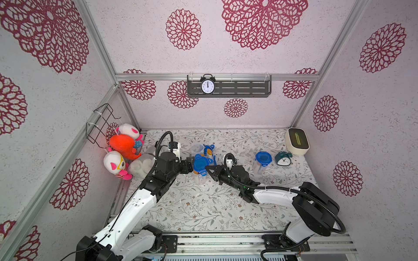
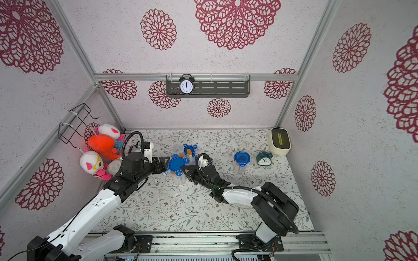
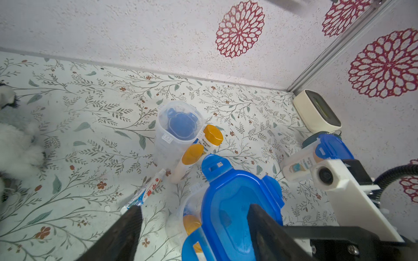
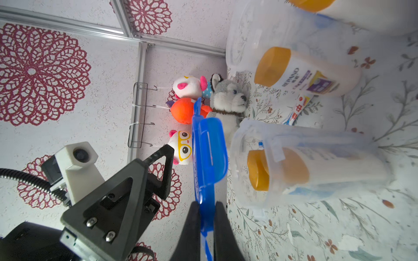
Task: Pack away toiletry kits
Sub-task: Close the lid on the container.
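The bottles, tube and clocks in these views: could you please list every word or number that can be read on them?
"REPAND": on the white bottle; its smaller print is blurred.
"中": in red on the toothpaste tube; the rest is unclear.
Numerals on the black alarm clock and the teal alarm clock: too small to read.

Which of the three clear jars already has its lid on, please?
The jar beside the teal alarm clock: its lid sits on it. The rear jar stands open; the middle jar has its lid held clear in the right fingers.
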